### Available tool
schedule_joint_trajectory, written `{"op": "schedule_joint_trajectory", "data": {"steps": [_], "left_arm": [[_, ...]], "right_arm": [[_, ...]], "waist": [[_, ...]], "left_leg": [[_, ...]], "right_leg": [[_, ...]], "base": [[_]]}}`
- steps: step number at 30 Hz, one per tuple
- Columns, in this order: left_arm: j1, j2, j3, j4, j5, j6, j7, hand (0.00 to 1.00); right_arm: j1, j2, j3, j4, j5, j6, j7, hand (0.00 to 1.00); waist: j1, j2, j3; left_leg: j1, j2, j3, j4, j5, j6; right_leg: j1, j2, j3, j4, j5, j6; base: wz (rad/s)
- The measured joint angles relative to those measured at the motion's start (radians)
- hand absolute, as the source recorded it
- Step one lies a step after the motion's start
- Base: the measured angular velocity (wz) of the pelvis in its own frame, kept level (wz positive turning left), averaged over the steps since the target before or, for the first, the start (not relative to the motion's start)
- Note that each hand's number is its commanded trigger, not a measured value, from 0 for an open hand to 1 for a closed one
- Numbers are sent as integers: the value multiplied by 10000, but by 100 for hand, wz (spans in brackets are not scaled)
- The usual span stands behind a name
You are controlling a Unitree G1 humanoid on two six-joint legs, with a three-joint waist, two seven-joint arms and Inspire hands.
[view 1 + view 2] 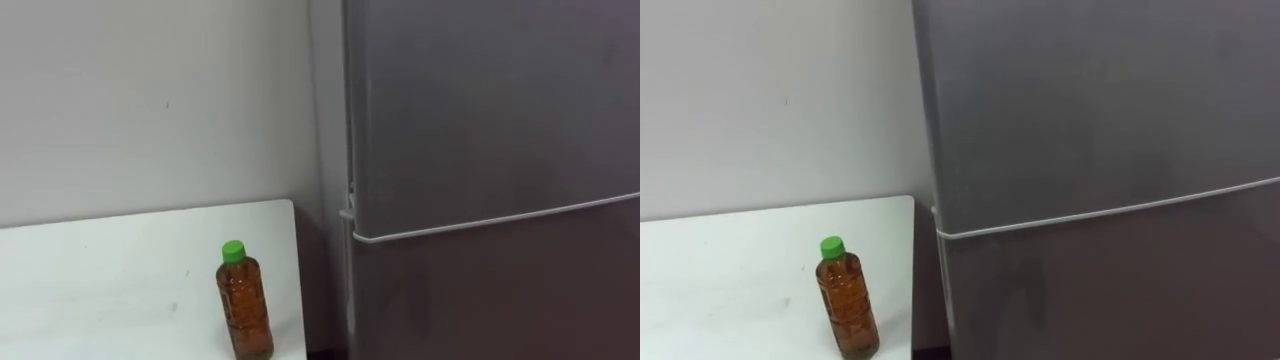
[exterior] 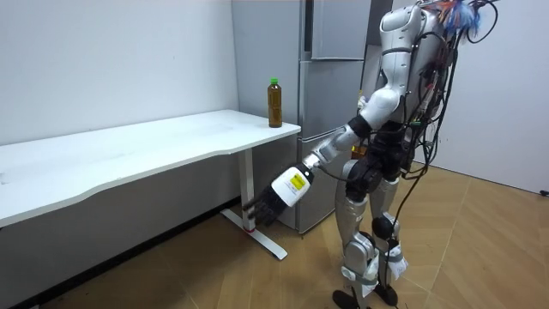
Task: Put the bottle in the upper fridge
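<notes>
The fridge [image 1: 480, 120] stands closed. The surface [image 1: 100, 270] ends just beside it. The bottle [image 1: 245, 300] stands upright near the surface's fridge-side corner, cap on.

Step in hand, as judged: reach and grasp.
- Approach from the side.
- Close round the mid-body.
- Lift straight up; the edge is near and a nudge could tip the bottle.

The left robot hand [image 2: 262, 209] hangs below surface height, arm stretched forward and down. Its fingers appear relaxed and hold nothing.

eye views: head-mounted, close, facing fridge [image 1: 480, 150] | room view: farther, side-on, same fridge
</notes>
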Motion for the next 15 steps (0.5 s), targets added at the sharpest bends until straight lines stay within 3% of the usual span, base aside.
{"op": "schedule_joint_trajectory", "data": {"steps": [7, 15], "left_arm": [[-176, 65, 13, -2311, -559, -234, 758, 0], [-210, 105, 714, -6494, -530, -500, 1406, 0]], "right_arm": [[178, 44, -203, -463, -852, -55, -180, 0], [310, 145, -462, -537, -712, -211, -293, 0]], "waist": [[158, 82, -65], [204, 130, -57]], "left_leg": [[-15, -19, -98, 14, -19, 8], [-9, -62, -275, 19, -26, 21]], "right_leg": [[26, -6, -31, -18, 2, 3], [17, -17, -49, -22, -3, 12]], "base": [[-1], [0]]}}
